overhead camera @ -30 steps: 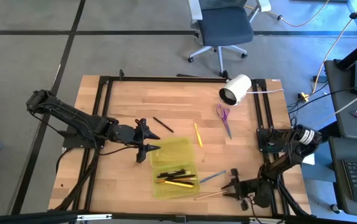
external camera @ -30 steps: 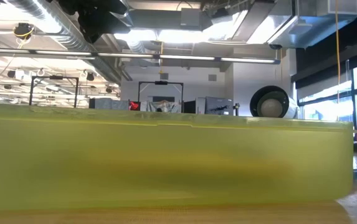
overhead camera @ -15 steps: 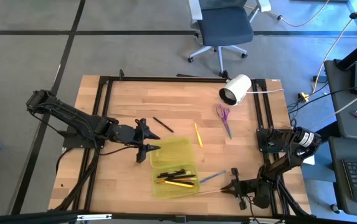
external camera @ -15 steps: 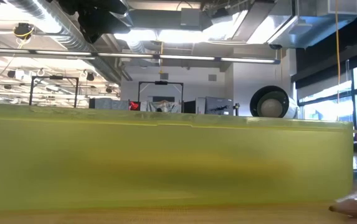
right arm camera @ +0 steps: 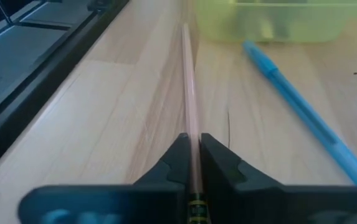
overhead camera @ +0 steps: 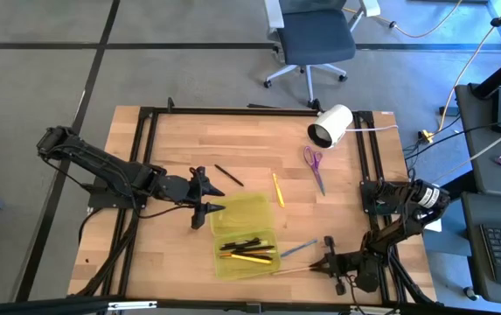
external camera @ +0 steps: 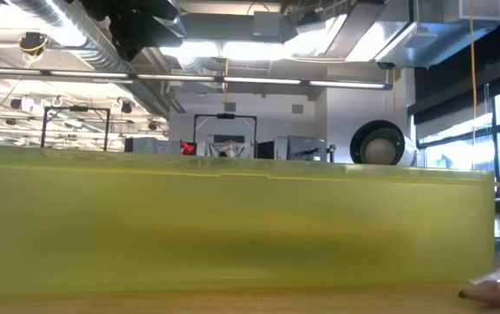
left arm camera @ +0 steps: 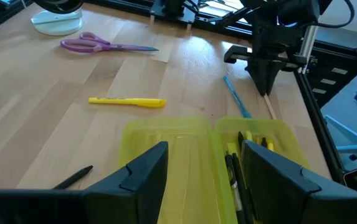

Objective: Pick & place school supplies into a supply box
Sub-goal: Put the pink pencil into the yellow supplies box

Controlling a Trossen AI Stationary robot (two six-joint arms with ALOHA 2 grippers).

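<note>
The supply box (overhead camera: pixel 246 254) lies open near the table's near edge, with several pens in its tray and its lid (overhead camera: pixel 241 213) folded out flat toward the far side. My left gripper (overhead camera: pixel 202 206) is open and hovers at the lid's left edge; in its wrist view the gripper (left arm camera: pixel 206 180) straddles the box (left arm camera: pixel 166 155). My right gripper (overhead camera: pixel 327 262) is low at the box's right and shut on a wooden pencil (overhead camera: pixel 294 273). A blue pen (overhead camera: pixel 298 249), a yellow pen (overhead camera: pixel 278 188), a black pen (overhead camera: pixel 228 175) and purple scissors (overhead camera: pixel 314 168) lie flat on the table. My right gripper pinches the wooden pencil between its two fingers at the banded right-hand end (right arm camera: pixel 192 180). The fingers come in slanting down from the table's right and lie along the pencil. The pencil runs straight ahead, low over the wood, with its tip (external camera: pixel 494 292) by the box's near right corner. Whether it rests on the table I cannot tell.
A white cylinder (overhead camera: pixel 330 125) lies at the far right with a cable. Black frame rails (overhead camera: pixel 368 175) run along the table's sides. The box wall (external camera: pixel 232 227) fills the low view. Bare wood lies between the box and the far edge.
My right gripper has shut on the wooden pencil's right end, its fingers drawn together from a wider stance. The pencil has slid a little toward the table's left, and its tip now shows at the right edge of the low view.
</note>
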